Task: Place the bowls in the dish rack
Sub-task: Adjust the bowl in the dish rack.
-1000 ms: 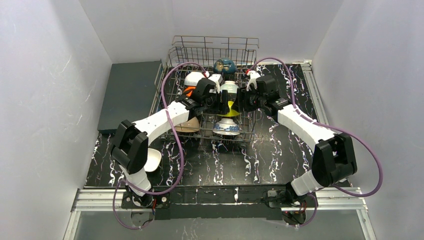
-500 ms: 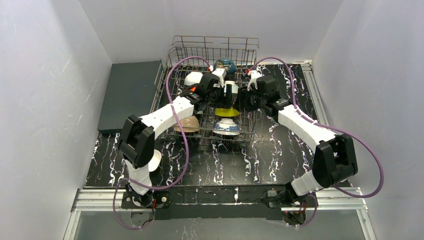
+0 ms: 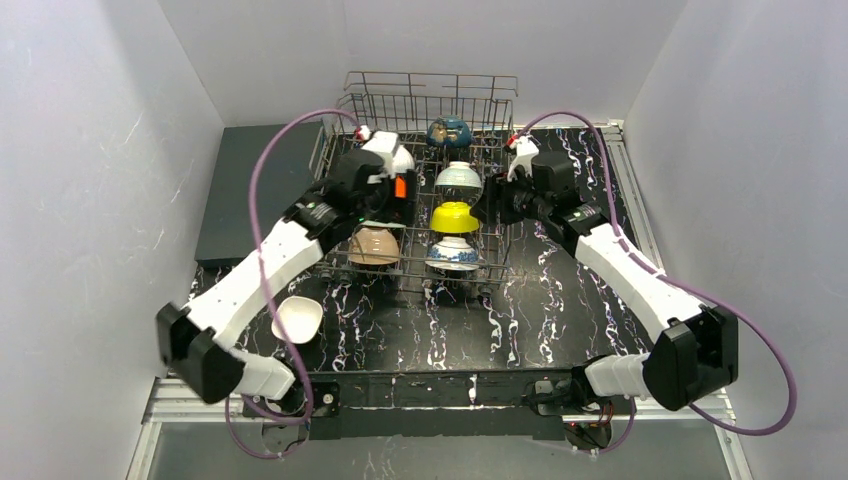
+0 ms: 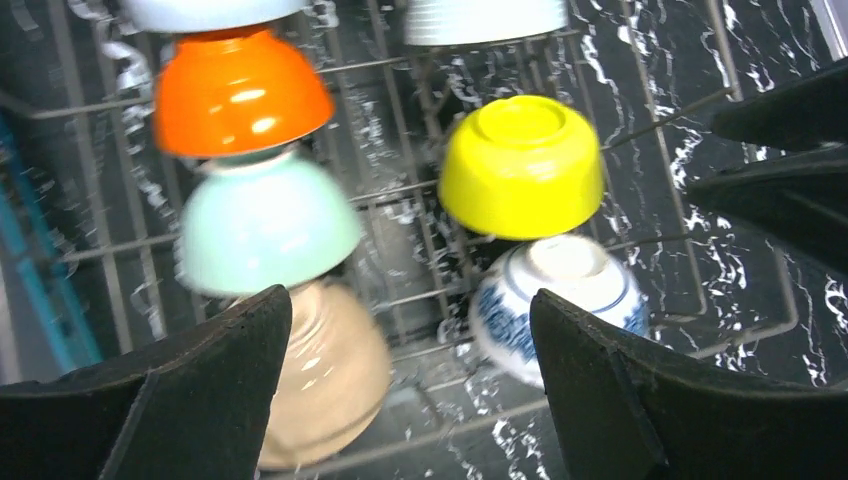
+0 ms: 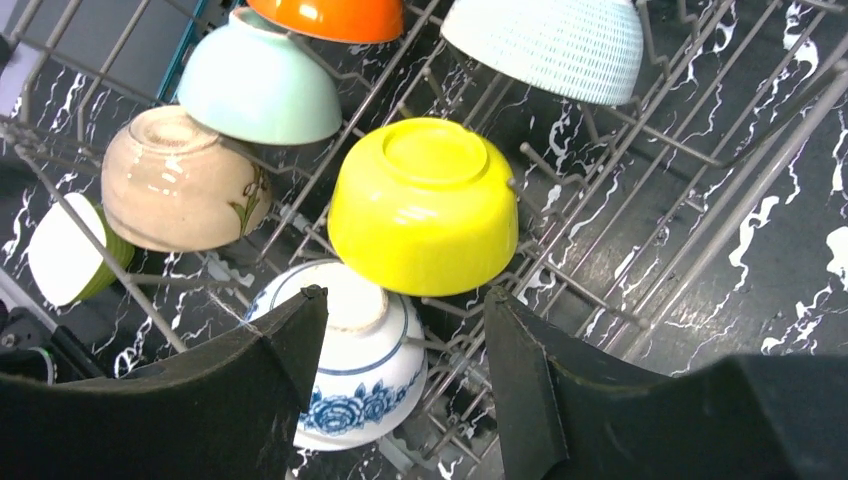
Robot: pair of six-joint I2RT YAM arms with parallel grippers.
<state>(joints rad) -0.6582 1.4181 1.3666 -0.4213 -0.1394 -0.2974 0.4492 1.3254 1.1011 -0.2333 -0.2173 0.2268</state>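
Note:
The wire dish rack stands at the back of the table. In its right row are a dark blue bowl, a white ribbed one, the yellow bowl upside down and a blue-and-white one. The left row has orange, mint and tan bowls. A lime green bowl lies on the table by the left arm. My left gripper hangs open and empty over the left row. Just right of the yellow bowl, my right gripper is open and empty.
A flat dark grey slab lies left of the rack. White walls close in the table on three sides. The rack's raised back wall stands behind the dark blue bowl. The right gripper's black fingers show at the left wrist view's right edge.
The yellow bowl, earlier between both grippers, now rests upside down in the rack. My left gripper has opened wider and swung back to the left. The right gripper has drawn back slightly.

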